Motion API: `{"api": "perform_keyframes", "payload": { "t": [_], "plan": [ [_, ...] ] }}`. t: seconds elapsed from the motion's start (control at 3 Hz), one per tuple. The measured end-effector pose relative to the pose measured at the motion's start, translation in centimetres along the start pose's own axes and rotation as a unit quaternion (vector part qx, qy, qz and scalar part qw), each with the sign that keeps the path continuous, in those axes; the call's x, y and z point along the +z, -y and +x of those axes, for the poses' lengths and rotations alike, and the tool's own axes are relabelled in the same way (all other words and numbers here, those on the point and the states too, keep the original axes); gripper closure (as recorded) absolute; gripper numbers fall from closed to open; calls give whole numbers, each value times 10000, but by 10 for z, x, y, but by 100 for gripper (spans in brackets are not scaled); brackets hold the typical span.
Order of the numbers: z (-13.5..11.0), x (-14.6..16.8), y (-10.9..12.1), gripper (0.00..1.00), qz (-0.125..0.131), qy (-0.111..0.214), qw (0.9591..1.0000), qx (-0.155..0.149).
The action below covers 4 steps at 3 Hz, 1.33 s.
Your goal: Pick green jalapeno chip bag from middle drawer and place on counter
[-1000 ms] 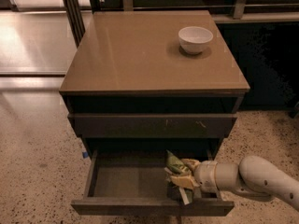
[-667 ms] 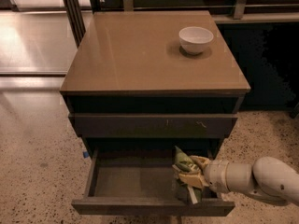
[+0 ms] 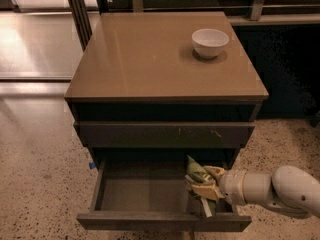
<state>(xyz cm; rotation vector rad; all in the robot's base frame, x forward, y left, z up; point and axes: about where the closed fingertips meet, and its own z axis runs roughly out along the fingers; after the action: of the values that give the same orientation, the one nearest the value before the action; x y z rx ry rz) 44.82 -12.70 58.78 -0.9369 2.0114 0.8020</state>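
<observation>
Gripper (image 3: 204, 183) shifting slightly rightward since one second ago, pinching green jalapeno chip bag (image 3: 196, 170) inside open middle drawer (image 3: 140, 194), bag print illegible, white bowl (image 3: 210, 42) sitting on counter (image 3: 150, 59).

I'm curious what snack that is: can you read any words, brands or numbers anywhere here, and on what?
The green jalapeno chip bag, gripped by the pincer inside the middle drawer: print too blurred to read.
The white bowl and the counter: no text visible.

Speckled terrazzo floor (image 3: 40, 184), dark post (image 3: 78, 9) behind
</observation>
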Motion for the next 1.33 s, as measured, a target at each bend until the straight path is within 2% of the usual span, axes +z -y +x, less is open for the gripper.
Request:
{"api": "perform_keyframes", "payload": {
  "t": [0.33, 1.0, 1.33],
  "plan": [
    [-40, -14, -15, 100, -158, 121, 9995, -228],
    [-145, -52, -79, 100, -601, 144, 9927, -1038],
    [-186, -74, -101, 100, -587, 190, 9887, -1365]
  ]
}}
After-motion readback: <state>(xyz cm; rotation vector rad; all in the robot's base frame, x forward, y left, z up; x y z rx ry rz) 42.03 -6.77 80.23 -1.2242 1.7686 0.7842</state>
